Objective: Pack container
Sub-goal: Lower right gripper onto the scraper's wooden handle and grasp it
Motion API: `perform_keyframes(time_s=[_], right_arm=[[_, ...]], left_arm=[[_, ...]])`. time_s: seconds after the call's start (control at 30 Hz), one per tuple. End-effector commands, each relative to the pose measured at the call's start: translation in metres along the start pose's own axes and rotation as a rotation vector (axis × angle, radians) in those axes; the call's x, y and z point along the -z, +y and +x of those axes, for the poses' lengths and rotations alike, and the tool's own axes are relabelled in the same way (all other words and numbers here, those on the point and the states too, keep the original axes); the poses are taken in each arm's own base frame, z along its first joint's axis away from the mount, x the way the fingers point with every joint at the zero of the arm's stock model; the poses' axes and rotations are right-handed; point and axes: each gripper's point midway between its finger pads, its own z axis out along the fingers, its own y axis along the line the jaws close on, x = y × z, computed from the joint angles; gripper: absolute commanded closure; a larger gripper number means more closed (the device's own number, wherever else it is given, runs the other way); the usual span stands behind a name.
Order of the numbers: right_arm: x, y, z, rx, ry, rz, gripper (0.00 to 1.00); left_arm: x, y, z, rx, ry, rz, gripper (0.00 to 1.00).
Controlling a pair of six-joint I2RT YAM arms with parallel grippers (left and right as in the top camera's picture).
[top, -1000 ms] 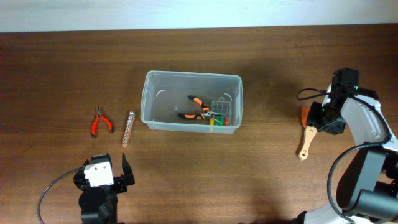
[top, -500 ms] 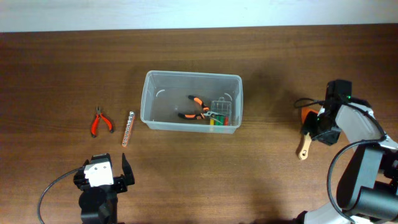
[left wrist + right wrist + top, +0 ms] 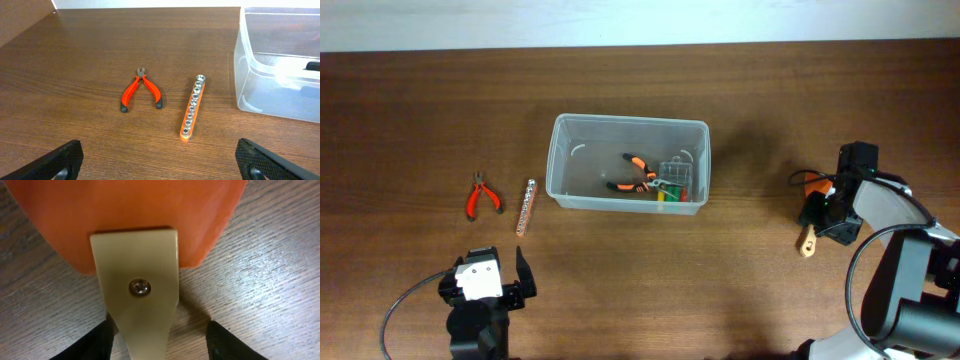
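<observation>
Container (image 3: 555,160), clear rimmed tub with rounded corners; left hand (image 3: 160,157) released, right hand (image 3: 162,340) released astride spatula handle (image 3: 136,295).

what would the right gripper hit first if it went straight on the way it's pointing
The beige handle of the orange scraper, between the right gripper's open jaws; the table looks just beneath.

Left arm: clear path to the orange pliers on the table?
Probably yes. The left gripper is open, and the orange pliers lie ahead of it on bare table, apart from the socket rail beside them, with nothing in between.
</observation>
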Motion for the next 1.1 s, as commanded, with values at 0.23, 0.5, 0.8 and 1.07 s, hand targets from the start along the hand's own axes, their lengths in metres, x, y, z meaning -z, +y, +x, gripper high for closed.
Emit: perform_keyframes(time_s=[0.23,0.5,0.8,1.07], right_arm=[[-0.008,-0.005,0.009,-0.009,0.016,0.023,0.76],[-0.007,-0.005,0.008,-0.009,0.016,0.022,0.96],[0.033,0.004,-0.033,0.041,-0.047,0.002,0.96],[0.111,0.043,-0.087,0.188,-0.192,-0.032,0.94]], left_arm=[[-0.001,0.000,0.001,-0.017,-0.004,-0.001,0.01],[-0.001,0.000,0.001,-0.017,-0.004,-0.001,0.01],[-0.001,0.000,0.001,-0.017,-0.004,-0.001,0.01],[-0.001,0.000,0.001,-0.017,-0.004,-0.001,0.01]])
